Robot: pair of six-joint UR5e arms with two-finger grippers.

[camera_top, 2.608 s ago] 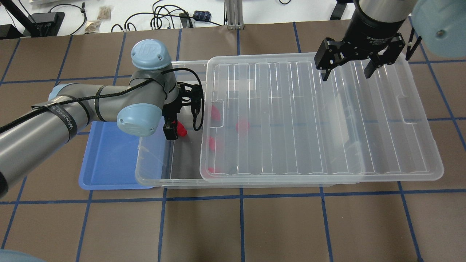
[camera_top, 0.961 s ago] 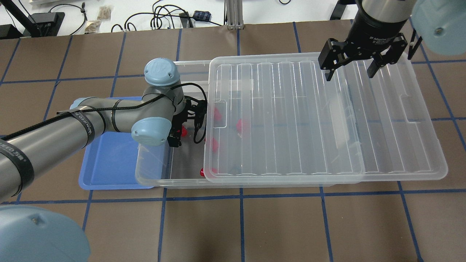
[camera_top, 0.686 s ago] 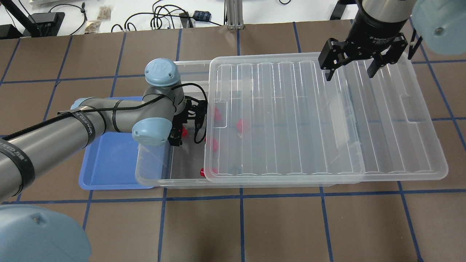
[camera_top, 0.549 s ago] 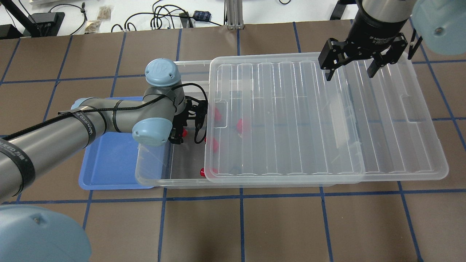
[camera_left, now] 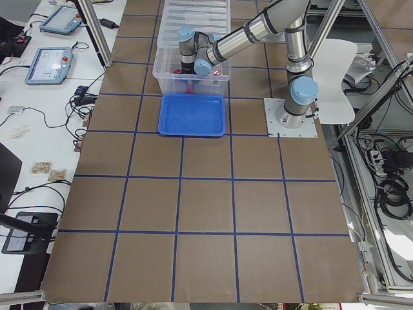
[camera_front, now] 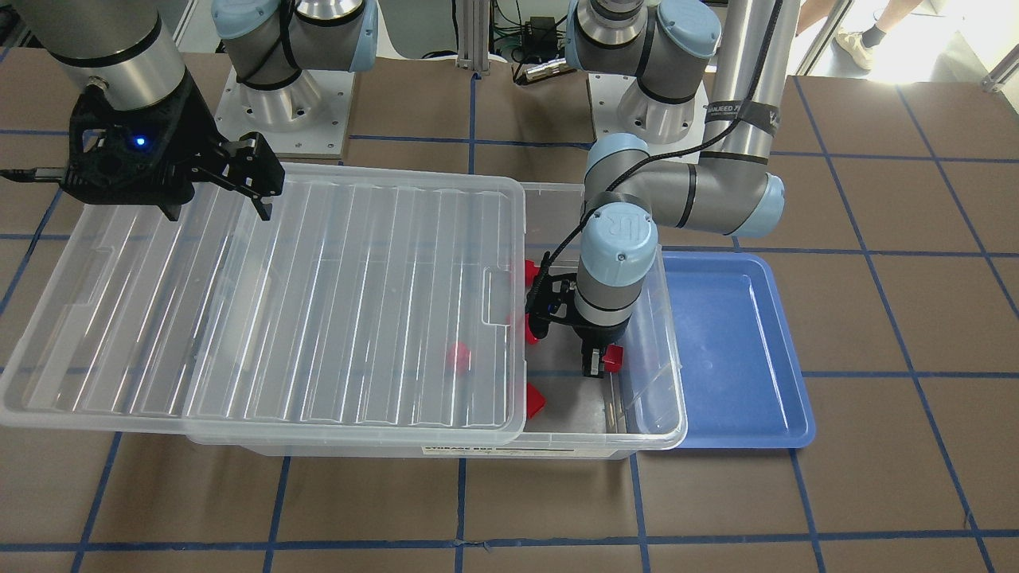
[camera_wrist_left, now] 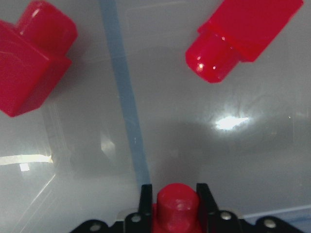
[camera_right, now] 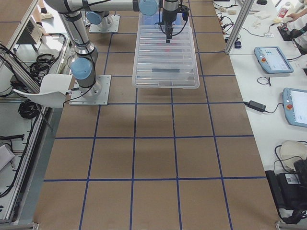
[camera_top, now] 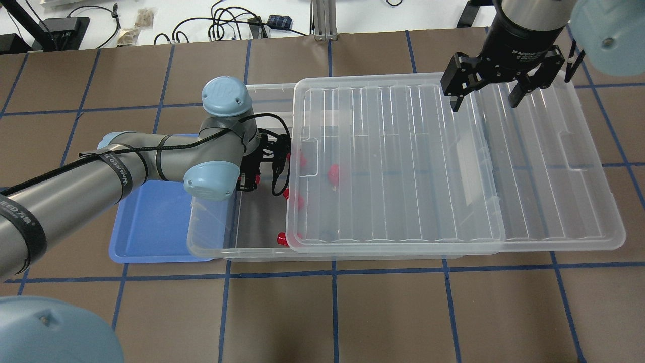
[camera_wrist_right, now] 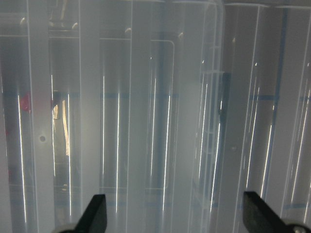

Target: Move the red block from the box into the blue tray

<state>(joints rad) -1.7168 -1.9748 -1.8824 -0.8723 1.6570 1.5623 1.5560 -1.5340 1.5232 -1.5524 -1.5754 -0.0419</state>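
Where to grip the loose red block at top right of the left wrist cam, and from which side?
On the loose red block, likely the square body, not the rounded stub: its flat sides give better purchase. It lies on its side on the box floor, so come from above, jaws across its diagonal axis.

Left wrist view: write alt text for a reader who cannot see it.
The left gripper holds a red block in its jaws at bottom centre. Two other red blocks lie on the floor of the clear box, one upper left, one upper right.
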